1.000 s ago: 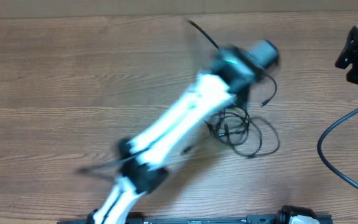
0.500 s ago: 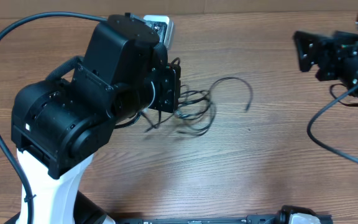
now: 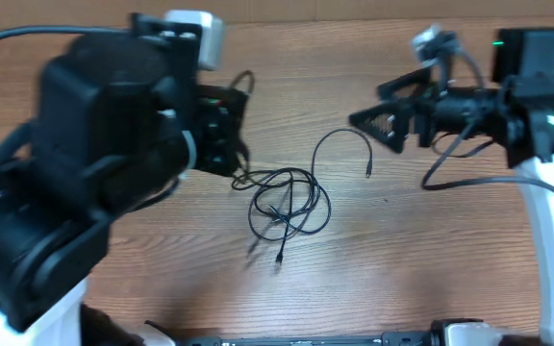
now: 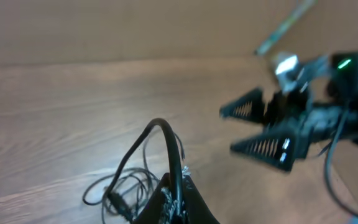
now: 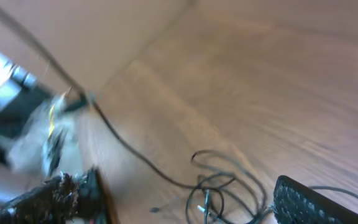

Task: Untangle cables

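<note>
The cables [image 3: 289,204] lie as a tangle of thin black loops on the wooden table, mid-frame in the overhead view. One free end arcs up and right to a small plug [image 3: 367,171]. My left gripper [image 3: 236,163] is at the tangle's upper left. In the left wrist view it [image 4: 178,190] is shut on one strand, with loose loops [image 4: 124,182] hanging to its left. My right gripper [image 3: 385,108] hovers open, up and right of the cables, holding nothing. In the right wrist view the cables [image 5: 224,186] lie below and between its spread fingers [image 5: 303,200].
The large black left arm [image 3: 94,163] covers the table's left side. The right arm [image 3: 508,115] reaches in from the right with its own thicker black cable [image 3: 450,159]. A white camera mount sits on top of the left gripper.
The tangle now sits lower and more spread out on the table than half a second ago. The right gripper has swung left towards the middle. Both arms are motion-blurred.
</note>
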### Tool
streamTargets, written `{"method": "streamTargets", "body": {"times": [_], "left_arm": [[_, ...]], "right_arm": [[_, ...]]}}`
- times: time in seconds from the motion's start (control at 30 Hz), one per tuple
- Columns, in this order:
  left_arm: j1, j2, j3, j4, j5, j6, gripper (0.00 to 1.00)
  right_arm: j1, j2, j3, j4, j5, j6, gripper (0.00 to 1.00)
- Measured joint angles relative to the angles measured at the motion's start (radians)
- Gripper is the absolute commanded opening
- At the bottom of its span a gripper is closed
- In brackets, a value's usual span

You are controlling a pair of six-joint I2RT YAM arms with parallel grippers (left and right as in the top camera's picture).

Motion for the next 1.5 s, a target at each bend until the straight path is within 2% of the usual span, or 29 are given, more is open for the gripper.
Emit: {"method": "streamTargets", "body": {"times": [0.23,0.37,0.6,0.87,1.0,1.1,1.23,1.27,1.3,1.37,1.5], "left_arm": [[0.053,-0.057,0.000,0.075,0.000,-0.005,0.04],[0.053,-0.094,0.000,0.130,-0.008,-0.006,0.04],[0.053,-0.184,0.000,0.143,-0.100,-0.012,0.04],[0.053,-0.278,0.000,0.136,-0.180,-0.031,0.04],[0.053,-0.287,0.003,0.123,-0.203,-0.031,0.04],[0.053,-0.278,0.003,0.120,-0.225,-0.032,0.05],[0.053,-0.262,0.003,0.124,-0.241,-0.034,0.04],[0.053,-0.257,0.003,0.126,-0.246,-0.034,0.04],[0.053,-0.251,0.003,0.127,-0.249,-0.035,0.04],[0.053,-0.229,0.003,0.137,-0.256,-0.034,0.04],[0.053,-0.179,0.003,0.155,-0.256,-0.034,0.04]], "right_arm": [[0.120,0.096,0.000,-0.047,0.006,-0.172,0.97],[0.192,0.133,-0.003,-0.041,0.055,-0.196,0.91],[0.341,0.193,-0.029,-0.030,0.188,-0.213,0.90],[0.385,0.238,-0.031,-0.016,0.237,-0.216,0.88],[0.399,0.242,-0.031,0.004,0.240,-0.214,0.84],[0.409,0.242,-0.031,0.022,0.247,-0.199,0.61],[0.405,0.243,-0.018,0.030,0.279,-0.142,0.58],[0.401,0.244,-0.002,0.026,0.294,-0.120,0.58],[0.393,0.244,0.025,0.017,0.314,-0.093,0.63],[0.364,0.244,0.148,-0.041,0.364,-0.030,0.75],[0.330,0.246,0.431,-0.191,0.409,0.012,0.84]]}}
